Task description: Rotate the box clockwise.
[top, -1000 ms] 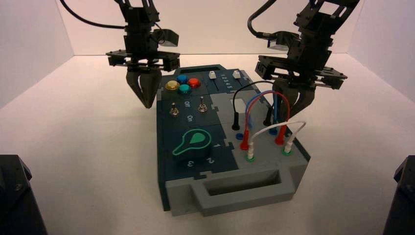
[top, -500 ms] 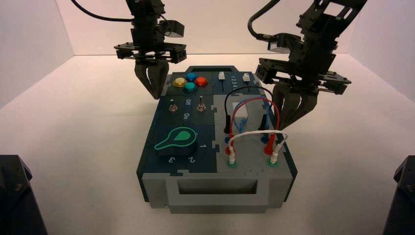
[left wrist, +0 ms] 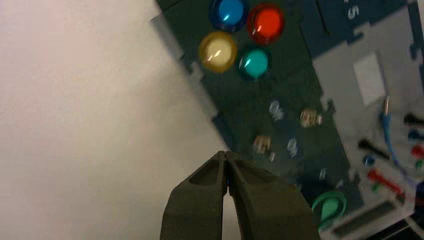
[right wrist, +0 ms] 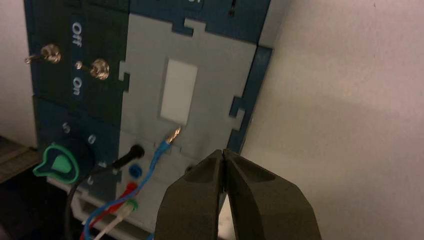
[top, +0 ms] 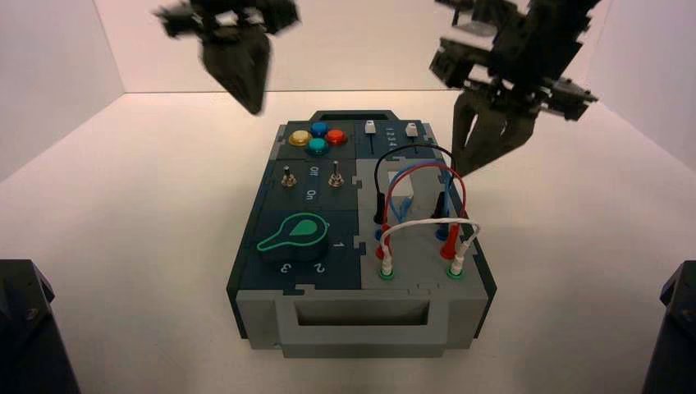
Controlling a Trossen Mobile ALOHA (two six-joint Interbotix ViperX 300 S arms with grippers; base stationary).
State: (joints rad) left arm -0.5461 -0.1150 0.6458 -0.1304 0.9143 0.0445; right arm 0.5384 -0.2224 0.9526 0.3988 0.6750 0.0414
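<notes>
The box [top: 361, 330] lies in the middle of the white table with its grey handle end squarely toward me. It carries coloured buttons [left wrist: 254, 62], two toggle switches [right wrist: 100, 69] lettered Off and On, a green dial [top: 297, 236] and plugged wires [top: 423, 222]. My left gripper [top: 253, 105] hangs shut, high above the table off the box's left side, touching nothing. In the left wrist view its tips [left wrist: 226, 154] sit over the box's left edge. My right gripper [top: 464, 168] is shut too, raised beside the box's far right edge [right wrist: 250, 105], clear of it and with nothing between its tips [right wrist: 222, 151].
White walls close the table in at the back and on both sides. Dark arm bases [top: 25, 328] [top: 675, 328] stand at the two near corners. A bare blue wire end [right wrist: 167, 142] sticks up over the grey panel near the right gripper.
The box turned clockwise from a slanted pose to square, then stayed still. Both shut grippers have since lifted up and away from its sides, the left one much higher.
</notes>
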